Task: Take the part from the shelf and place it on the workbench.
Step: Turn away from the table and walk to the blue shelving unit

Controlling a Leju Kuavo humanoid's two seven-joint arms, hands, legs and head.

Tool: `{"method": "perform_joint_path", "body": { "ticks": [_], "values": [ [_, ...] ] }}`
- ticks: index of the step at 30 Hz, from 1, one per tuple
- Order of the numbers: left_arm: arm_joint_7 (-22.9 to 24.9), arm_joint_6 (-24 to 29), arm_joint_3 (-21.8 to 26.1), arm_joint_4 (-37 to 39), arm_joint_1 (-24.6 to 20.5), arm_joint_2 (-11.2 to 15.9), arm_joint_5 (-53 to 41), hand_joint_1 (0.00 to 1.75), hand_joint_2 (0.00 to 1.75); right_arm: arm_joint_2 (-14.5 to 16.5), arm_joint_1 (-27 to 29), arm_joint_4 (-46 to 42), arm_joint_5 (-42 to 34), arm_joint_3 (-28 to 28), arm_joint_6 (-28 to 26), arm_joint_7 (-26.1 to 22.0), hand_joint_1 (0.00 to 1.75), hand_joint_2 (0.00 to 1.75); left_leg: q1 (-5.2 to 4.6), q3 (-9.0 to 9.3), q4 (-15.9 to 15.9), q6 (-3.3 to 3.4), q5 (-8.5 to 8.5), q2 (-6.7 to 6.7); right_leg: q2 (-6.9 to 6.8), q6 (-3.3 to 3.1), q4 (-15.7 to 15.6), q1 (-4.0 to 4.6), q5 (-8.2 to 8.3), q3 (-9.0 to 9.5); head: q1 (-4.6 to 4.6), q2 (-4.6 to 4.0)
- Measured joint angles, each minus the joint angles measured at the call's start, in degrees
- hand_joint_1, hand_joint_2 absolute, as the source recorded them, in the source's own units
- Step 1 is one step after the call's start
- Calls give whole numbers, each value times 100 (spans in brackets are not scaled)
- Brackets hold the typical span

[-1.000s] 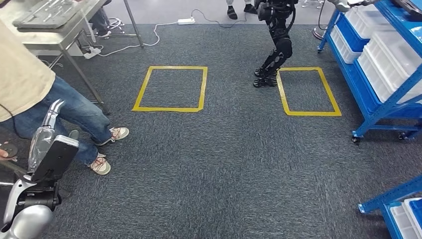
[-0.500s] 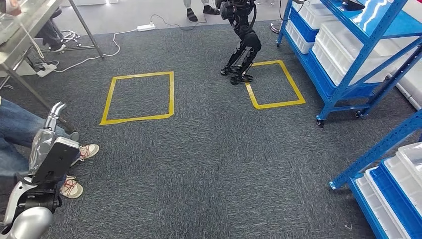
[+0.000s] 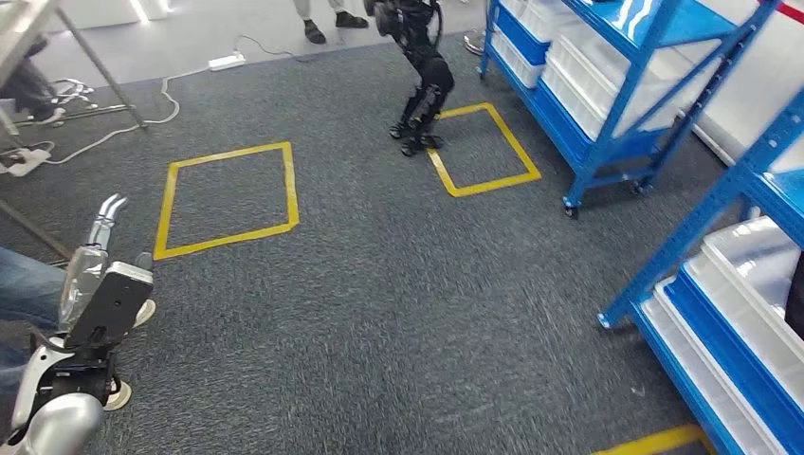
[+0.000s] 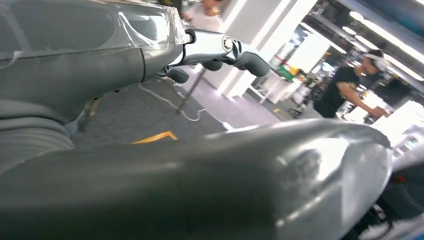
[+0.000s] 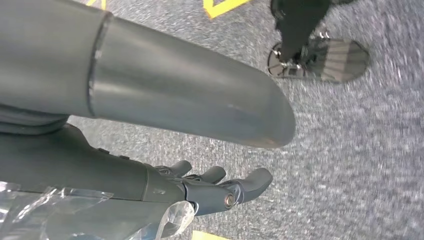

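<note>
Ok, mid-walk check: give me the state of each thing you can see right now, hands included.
left hand: raised at the robot's side, fingers apart, holding nothing
right hand: hanging over the carpet, fingers apart, holding nothing
near blue shelf: standing at the right, white bins on its low tier
far blue shelf: standing on casters, white bins stacked in it
black legged robot: upright at the corner of a yellow floor square

Dark grey speckled carpet (image 3: 398, 313) is showing 2 yellow tape squares (image 3: 226, 199). Blue shelf frames (image 3: 607, 104) are carrying white bins (image 3: 593, 71). A black robot (image 3: 417, 66) is standing nearby. The grey left hand (image 3: 90, 261) is glinting silver.
</note>
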Motion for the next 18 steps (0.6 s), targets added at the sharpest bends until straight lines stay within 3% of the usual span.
{"method": "perform_joint_path", "body": {
  "ticks": [2,3,5,7,8,9,10,12,14,16,18],
  "values": [
    [-3,1,1,3,-8,-6,1,0,0,-1,-5,0,0,-5,-8,-2,0,0,24,8,25,-57,-34,78,140,-78,-28,2,12,-20,-19,0],
    [-4,2,2,3,-8,-9,1,0,0,-1,-7,0,0,-6,-10,-2,0,0,48,-17,108,-86,-104,7,206,-112,-36,-4,26,-23,-21,0],
    [-4,2,9,4,0,-9,0,0,0,1,-10,0,0,-6,-10,-2,0,0,83,-241,633,-141,-416,-260,315,-174,-47,-24,55,-34,-29,0],
    [-3,2,11,9,24,-10,2,0,0,1,-10,0,0,-7,-10,-2,0,0,90,-629,1447,-169,-769,-431,430,-207,-47,-14,69,-52,-36,0],
    [-3,2,9,12,37,-10,2,0,0,2,-6,0,0,-7,-10,-2,0,0,89,-758,1701,-169,-828,-455,500,-213,-47,-4,75,-57,-38,0],
    [-3,1,7,15,44,-11,3,0,0,2,0,0,0,-7,-10,-2,0,0,87,-787,1736,-156,-775,-471,570,-211,-46,4,82,-59,-39,0],
    [-3,1,7,17,46,-11,3,0,0,3,5,0,0,-7,-10,-2,0,0,83,-700,1526,-132,-619,-498,641,-206,-46,10,91,-58,-39,0],
    [-3,2,11,18,32,-10,2,0,0,8,4,0,0,-7,-10,-2,0,0,69,-323,688,-67,-227,-662,766,-179,-43,17,110,-60,-40,0],
    [-3,2,19,18,19,-9,1,0,0,15,-3,0,0,-7,-10,-3,0,0,43,-82,129,-21,-28,-791,865,-134,-42,25,133,-81,-38,0],
    [-3,-7,24,18,8,-10,3,0,0,14,5,0,0,-7,-10,-2,0,0,18,-60,41,19,6,-743,953,-71,-67,21,166,-110,-36,0],
    [-3,-19,28,17,-12,-13,8,0,0,4,14,0,0,-8,-10,1,0,0,32,-53,-6,87,61,-644,869,-24,12,22,106,-166,-29,0]
  ]
}}
